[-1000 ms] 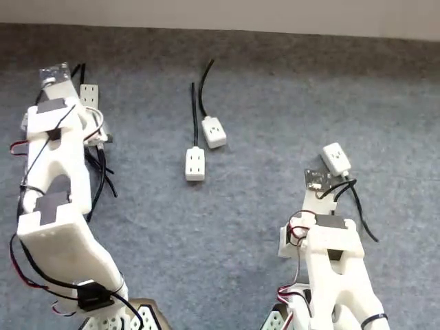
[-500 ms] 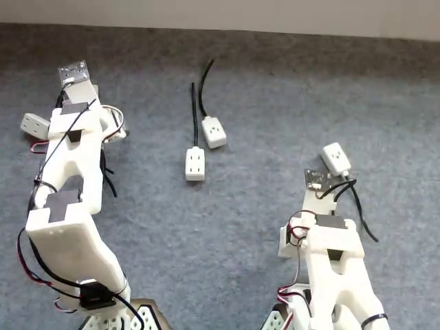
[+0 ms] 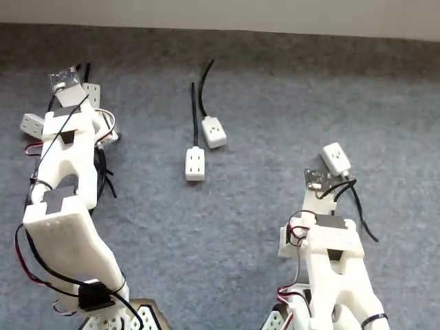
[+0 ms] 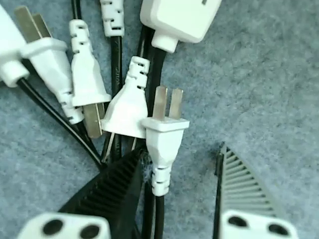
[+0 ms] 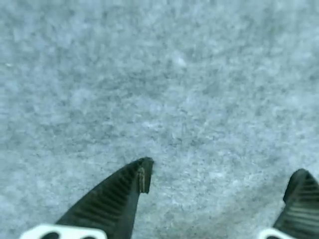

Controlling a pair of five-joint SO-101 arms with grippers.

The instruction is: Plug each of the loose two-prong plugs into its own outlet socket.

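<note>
The left end effector (image 4: 182,152), released, straddles one white two-prong plug (image 4: 164,134) among a bundle of black-corded plugs (image 4: 87,84) on the grey carpeted worktop (image 3: 275,103). The right end effector (image 5: 222,174) hangs released above bare carpet. Two white outlet sockets (image 3: 195,163) lie mid-worktop.

White plugs (image 4: 164,137), black cords (image 4: 159,221), grey speckled carpet (image 4: 259,89)
</note>
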